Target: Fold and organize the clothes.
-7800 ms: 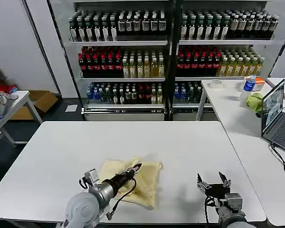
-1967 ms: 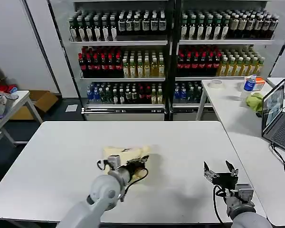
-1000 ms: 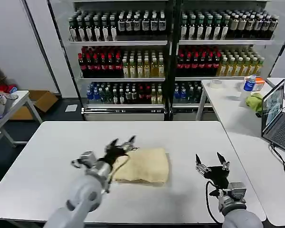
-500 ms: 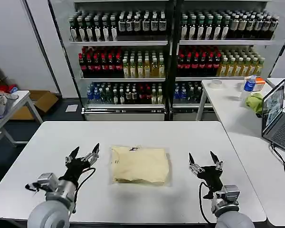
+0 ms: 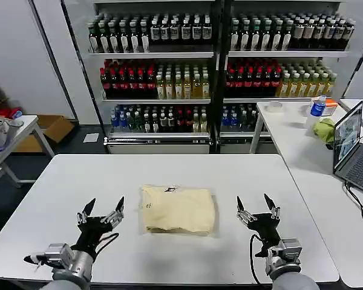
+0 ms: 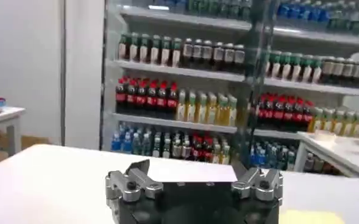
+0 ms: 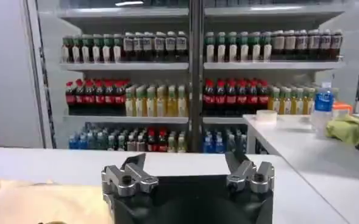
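We see cream-yellow garment [image 5: 179, 209], soft, wrinkly, folded roughly rectangular, mid white table [image 5: 60, 187], between left gripper [image 5: 101, 212] and right gripper [image 5: 255, 207]; both spread wide, holding nothing, apart from fabric; label probably printed.

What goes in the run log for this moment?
pale cream-yellow fabric garment: folded, table centre | left pincer: open, beside it | right pincer: open, beside it

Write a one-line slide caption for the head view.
Folded cream garment on white table, open left gripper and right gripper either side.
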Action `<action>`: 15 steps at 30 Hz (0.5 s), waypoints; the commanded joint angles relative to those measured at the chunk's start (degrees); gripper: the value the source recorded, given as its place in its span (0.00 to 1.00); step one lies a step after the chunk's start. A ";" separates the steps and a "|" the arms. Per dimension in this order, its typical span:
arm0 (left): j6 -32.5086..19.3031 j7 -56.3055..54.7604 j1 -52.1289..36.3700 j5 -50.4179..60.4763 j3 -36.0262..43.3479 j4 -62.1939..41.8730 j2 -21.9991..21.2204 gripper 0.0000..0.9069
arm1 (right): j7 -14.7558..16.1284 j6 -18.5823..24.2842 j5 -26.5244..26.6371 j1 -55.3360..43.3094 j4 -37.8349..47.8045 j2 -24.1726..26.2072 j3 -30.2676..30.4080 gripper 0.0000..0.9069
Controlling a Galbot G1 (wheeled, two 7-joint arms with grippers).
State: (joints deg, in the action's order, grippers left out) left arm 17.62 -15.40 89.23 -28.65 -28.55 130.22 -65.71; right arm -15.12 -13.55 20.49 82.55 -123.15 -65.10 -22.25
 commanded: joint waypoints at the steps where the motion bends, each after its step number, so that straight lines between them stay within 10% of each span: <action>1: 4.77 0.98 4.19 13.47 5.79 -0.83 0.13 1.00 | -0.12 0.07 -0.28 0.61 -0.39 0.16 0.15 1.00; 15: 15.63 3.64 -0.09 16.77 17.45 -5.61 3.54 1.00 | -0.35 -0.34 -0.16 1.86 -0.86 0.84 -1.05 1.00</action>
State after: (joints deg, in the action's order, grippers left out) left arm 27.08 -12.67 89.92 -17.19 -19.65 127.55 -63.12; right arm -15.42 -13.81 20.26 84.00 -123.83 -64.58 -22.72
